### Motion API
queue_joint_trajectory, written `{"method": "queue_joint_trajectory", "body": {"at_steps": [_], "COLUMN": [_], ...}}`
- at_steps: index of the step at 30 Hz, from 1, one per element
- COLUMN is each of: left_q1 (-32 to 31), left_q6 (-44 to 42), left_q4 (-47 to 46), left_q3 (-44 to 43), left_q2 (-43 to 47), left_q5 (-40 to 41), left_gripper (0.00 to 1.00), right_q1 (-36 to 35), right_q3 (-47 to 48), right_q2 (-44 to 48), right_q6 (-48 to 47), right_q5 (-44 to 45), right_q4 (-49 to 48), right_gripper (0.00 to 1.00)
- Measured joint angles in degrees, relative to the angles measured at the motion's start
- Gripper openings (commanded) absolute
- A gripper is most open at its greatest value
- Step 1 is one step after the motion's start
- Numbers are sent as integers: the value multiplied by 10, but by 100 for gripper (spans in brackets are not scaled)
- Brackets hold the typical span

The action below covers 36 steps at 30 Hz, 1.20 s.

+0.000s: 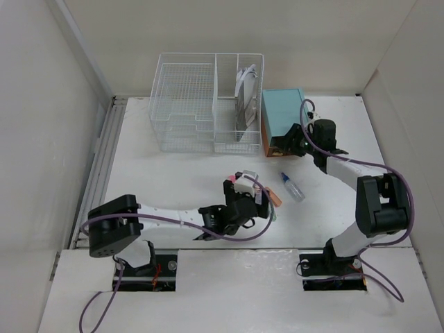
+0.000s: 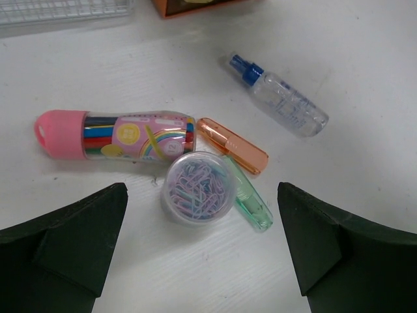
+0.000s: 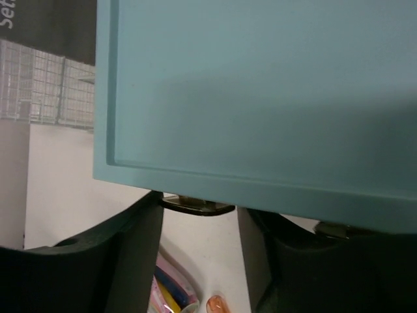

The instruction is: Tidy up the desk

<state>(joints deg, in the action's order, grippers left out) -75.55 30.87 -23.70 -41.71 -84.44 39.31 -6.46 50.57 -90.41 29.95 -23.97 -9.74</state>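
Because the left gripper hangs with its fingers wide apart directly above the round tub of paper clips, near the middle of the desk, the descent should be straight and slow. The pink-capped pen tube and a green translucent capped piece both touch the tub, and an orange capped piece meets the green one. The fingers should land low on the tub's round wall only, or the neighbours may be dragged along.

Just right of this cluster, apart from it, lies a clear spray bottle.

Farther right, the right gripper looks drawn in on the small metal handle of the teal drawer box. A level pull straight toward the near edge should slide the drawer rather than drag the box.

At the far side, just left of the box, stands the white wire-mesh organizer. The desk spreads under everything, its grey rail along the left edge.
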Motion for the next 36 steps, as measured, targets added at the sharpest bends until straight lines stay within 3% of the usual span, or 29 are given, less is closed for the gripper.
{"method": "queue_joint_trajectory", "body": {"at_steps": [4,9,24,36], "left_q1": [0,0,0,3], "left_q6": [-9,-21,30,41], "left_q4": [11,41,252,296], "left_q3": [-44,-98,-165,-173], "left_q2": [-46,-96,-72,-83], "left_q5": [-22,-61,-108,-119], "left_gripper": [99,99,99,99], "right_q1": [0,0,0,0], "right_q3": [0,0,-69,-118], "right_q2": [-7,-7,61,149], "right_q6": [14,19,0,-47], "right_q5": [1,1,-7,-23], "right_q4": [-14,-16,-22,53], "right_gripper": [35,27,25,25]}}
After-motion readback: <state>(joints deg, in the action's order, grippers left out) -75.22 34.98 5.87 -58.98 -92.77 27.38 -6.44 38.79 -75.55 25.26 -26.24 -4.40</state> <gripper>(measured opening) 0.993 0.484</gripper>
